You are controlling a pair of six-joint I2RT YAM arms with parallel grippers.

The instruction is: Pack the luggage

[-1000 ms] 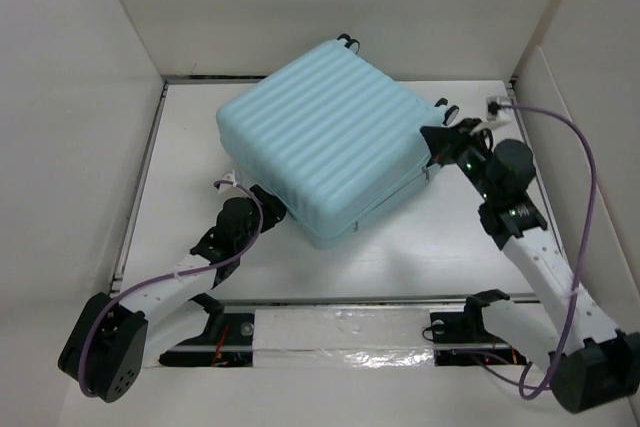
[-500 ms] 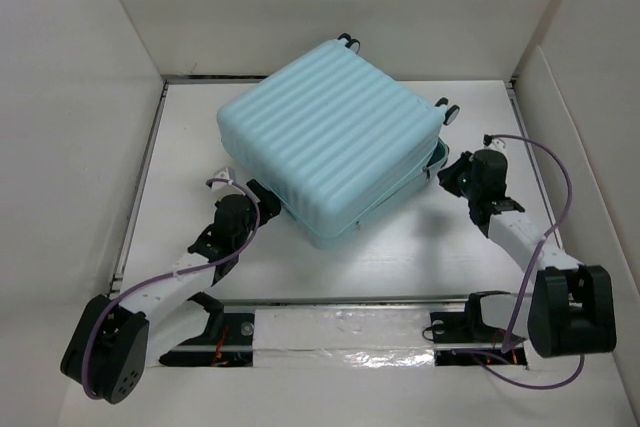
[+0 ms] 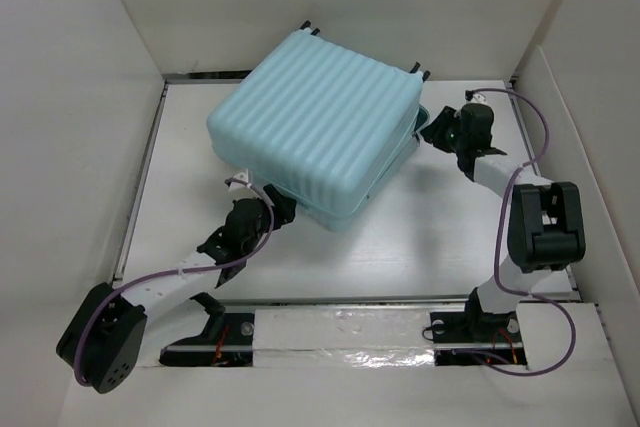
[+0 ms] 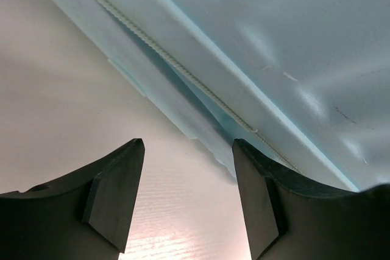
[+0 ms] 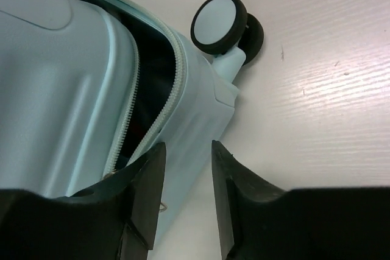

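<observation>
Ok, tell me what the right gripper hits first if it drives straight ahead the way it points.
Most likely the luggage: its lower shell beside the gaping zipper lies directly ahead of the right gripper. The caster wheel sits to the side of that line. Depth is unclear.

You have a white table (image 3: 420, 247) boxed in by plain white walls (image 3: 400, 7) on the left, far and right, evenly lit.

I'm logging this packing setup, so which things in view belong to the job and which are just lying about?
Job: luggage, its zip partly open; left gripper, jaws open; right gripper, jaws open.
Not the job: table; silver tape strip along the near edge; white walls.
</observation>
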